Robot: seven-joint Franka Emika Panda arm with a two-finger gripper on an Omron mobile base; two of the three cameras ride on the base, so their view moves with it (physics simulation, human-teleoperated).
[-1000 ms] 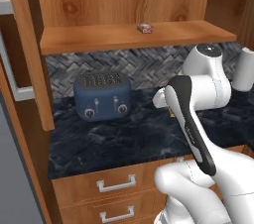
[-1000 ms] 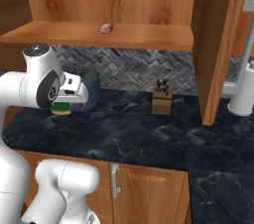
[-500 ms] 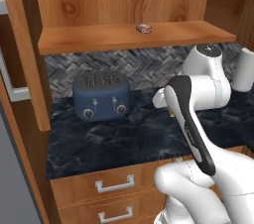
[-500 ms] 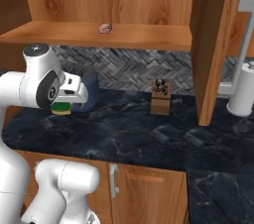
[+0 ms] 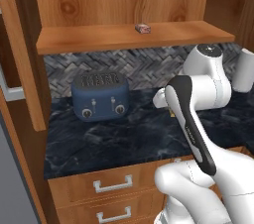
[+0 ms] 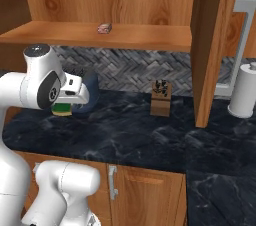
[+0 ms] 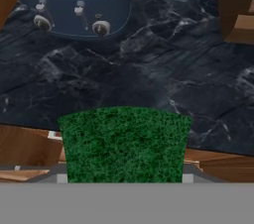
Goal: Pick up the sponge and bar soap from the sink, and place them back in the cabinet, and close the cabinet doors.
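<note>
Sponge (image 7: 124, 143), green face up: held in the closed gripper (image 6: 64, 106), lower centre of hand view (above dark counter (image 7: 149, 69)). Bar soap (image 5: 143, 28): rested on cabinet (image 5: 124, 37) shelf, upper frame.

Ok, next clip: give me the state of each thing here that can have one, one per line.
gripper: shut on the sponge, held above the counter.
sponge: gripped, green face toward the hand camera, not yet in the cabinet.
bar soap: resting on the cabinet shelf.
cabinet doors: open.
toaster: standing on the counter, slots empty as far as I can tell.
drawers: shut.
lower cabinet door: shut.
</note>
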